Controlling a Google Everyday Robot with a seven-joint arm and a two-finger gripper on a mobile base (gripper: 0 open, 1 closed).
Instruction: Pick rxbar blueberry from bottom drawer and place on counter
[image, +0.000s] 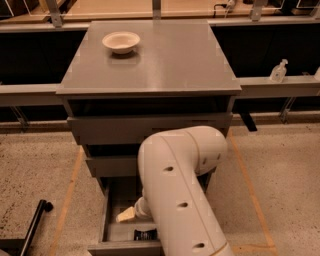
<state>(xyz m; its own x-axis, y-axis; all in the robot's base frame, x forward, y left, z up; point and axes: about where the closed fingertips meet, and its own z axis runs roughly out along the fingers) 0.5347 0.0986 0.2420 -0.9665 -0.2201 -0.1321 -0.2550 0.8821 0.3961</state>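
The bottom drawer (107, 220) stands pulled open below two other grey drawers. The rxbar blueberry (145, 234), a small dark wrapper, lies inside it near the front wall. My white arm reaches down into this drawer and hides its right side. My gripper (125, 215) shows as a pale tip low in the drawer, just left of and behind the bar. I cannot tell whether it touches the bar. The counter (170, 60) is the grey top of the cabinet.
A cream bowl (121, 41) sits at the counter's back left. The two upper drawers (150, 127) stick out slightly above the open one. A black pole (33, 225) lies on the speckled floor at left. A clear bottle (278, 71) stands on the right ledge.
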